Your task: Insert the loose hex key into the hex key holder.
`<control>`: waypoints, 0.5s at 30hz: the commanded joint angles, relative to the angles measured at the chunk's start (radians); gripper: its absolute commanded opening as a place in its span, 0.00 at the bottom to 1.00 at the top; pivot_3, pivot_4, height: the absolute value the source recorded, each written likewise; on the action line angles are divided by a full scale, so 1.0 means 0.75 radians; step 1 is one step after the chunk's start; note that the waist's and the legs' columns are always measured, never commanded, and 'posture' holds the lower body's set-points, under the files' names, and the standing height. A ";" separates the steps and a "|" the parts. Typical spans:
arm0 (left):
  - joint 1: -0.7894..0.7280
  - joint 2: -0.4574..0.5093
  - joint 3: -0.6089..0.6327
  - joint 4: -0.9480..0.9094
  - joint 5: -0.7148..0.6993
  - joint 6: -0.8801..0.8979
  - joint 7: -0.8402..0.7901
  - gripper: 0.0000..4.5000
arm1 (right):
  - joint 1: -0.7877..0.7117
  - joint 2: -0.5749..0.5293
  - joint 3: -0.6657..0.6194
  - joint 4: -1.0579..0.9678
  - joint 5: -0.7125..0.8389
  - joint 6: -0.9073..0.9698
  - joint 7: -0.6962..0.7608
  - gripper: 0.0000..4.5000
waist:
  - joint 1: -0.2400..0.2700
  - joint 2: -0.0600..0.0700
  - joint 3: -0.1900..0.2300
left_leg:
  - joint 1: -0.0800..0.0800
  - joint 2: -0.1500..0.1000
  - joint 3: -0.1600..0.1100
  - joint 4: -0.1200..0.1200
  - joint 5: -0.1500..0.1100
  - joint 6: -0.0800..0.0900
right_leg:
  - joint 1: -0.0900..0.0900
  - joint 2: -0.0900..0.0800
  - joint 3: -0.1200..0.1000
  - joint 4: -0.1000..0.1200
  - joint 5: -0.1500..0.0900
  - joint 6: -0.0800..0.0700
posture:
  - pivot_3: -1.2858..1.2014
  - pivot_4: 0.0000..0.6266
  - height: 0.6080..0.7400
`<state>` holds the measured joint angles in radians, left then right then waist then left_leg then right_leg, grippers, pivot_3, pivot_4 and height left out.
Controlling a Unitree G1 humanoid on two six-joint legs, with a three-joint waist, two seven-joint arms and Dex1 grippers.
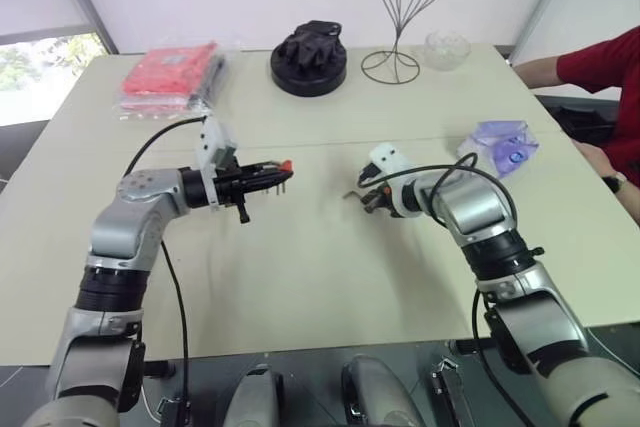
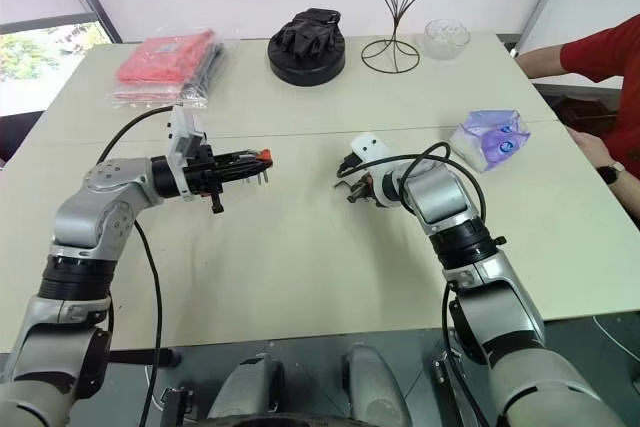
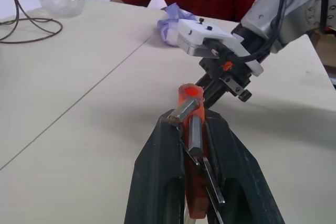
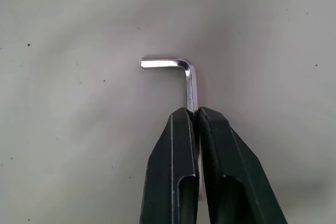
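The orange-red hex key holder (image 3: 191, 145), with metal keys along it, is clamped between the black fingers of my left gripper (image 1: 272, 175), held above the table left of centre. The loose hex key (image 4: 185, 75), a shiny L-shaped rod, has its long leg pinched by my right gripper (image 4: 195, 113), with the bent end sticking out just over the table top. In the head views the right gripper (image 1: 362, 197) sits low at the table's middle, to the right of the holder, with a gap between the two.
At the back lie a red plastic-wrapped packet (image 1: 168, 75), a black round object (image 1: 309, 57), a wire stand (image 1: 398, 17) and a glass bowl (image 1: 446, 48). A purple packet (image 1: 502, 144) is at the right. A person in a red sleeve (image 1: 600, 65) sits at the right edge.
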<state>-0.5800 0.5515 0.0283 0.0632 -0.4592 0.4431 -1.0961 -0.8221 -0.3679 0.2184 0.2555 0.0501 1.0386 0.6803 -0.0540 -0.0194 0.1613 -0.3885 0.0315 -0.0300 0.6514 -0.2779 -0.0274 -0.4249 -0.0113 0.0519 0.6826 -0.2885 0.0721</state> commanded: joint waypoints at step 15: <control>-0.505 -0.038 -0.025 0.436 -0.041 0.037 -0.249 0.00 | -0.145 0.416 -0.757 -0.444 0.965 -0.376 -0.310 0.01 | 0.016 0.007 0.007 | -0.008 -0.001 0.000 -0.002 0.000 -0.001 | -0.007 -0.004 -0.001 0.000 0.000 0.000 | 0.52 0.24 1.00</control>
<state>-0.9182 0.5260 0.0117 0.3844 -0.4869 0.4876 -1.2651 -0.9135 -0.0592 -0.3562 -0.0009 0.7146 0.7446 0.4593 -0.0423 -0.0142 0.1662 -0.3947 0.0307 -0.0299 0.6502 -0.2776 -0.0280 -0.4300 -0.0139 0.0509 0.6825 -0.2884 0.0722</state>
